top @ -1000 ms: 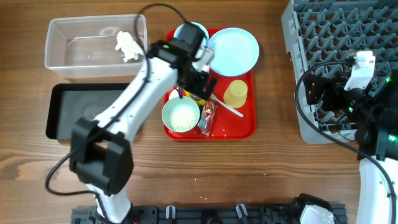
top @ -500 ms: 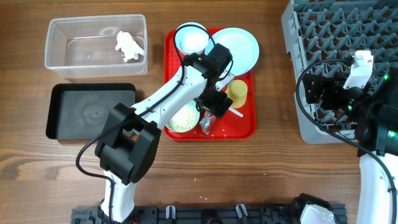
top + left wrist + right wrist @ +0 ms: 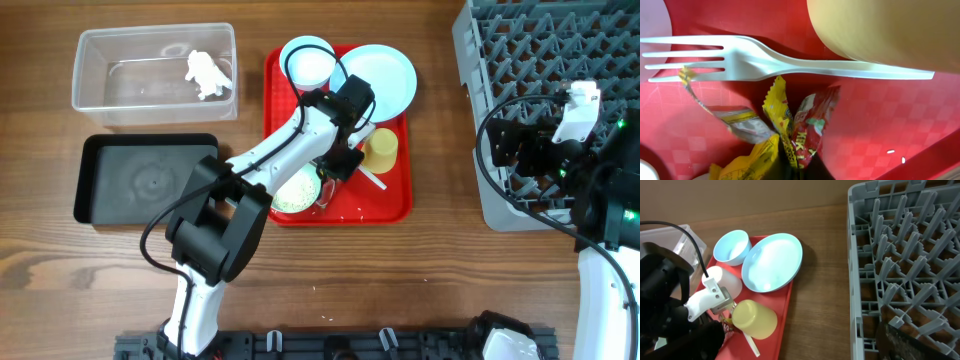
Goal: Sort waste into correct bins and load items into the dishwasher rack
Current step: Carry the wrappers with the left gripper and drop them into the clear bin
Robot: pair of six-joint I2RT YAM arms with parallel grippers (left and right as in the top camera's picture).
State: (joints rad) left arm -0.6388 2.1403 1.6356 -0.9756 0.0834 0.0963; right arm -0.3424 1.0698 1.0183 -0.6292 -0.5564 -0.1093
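Note:
My left gripper (image 3: 335, 168) is down on the red tray (image 3: 395, 205), shut on the yellow and red wrappers (image 3: 790, 132). These lie just beside the white fork (image 3: 790, 65) and the tipped yellow cup (image 3: 380, 150). A bowl of rice (image 3: 293, 192) sits left of the gripper. An empty blue bowl (image 3: 308, 60) and the blue plate (image 3: 380, 80) fill the tray's far end. A pale cup (image 3: 724, 281) shows next to the arm. The paper wad (image 3: 205, 72) lies in the clear tub (image 3: 100, 100). My right gripper (image 3: 505, 150) hangs open and empty over the grey rack (image 3: 540, 50).
The shallow black tray (image 3: 150, 180) lies in front of the tub, left of the red tray. Loose rice grains lie on the red tray (image 3: 890, 151). The rack's left edge stands close to the red tray's right side.
The left arm swung right and down across the tray to the wrappers, and its jaws closed on them. The right arm has stayed still.

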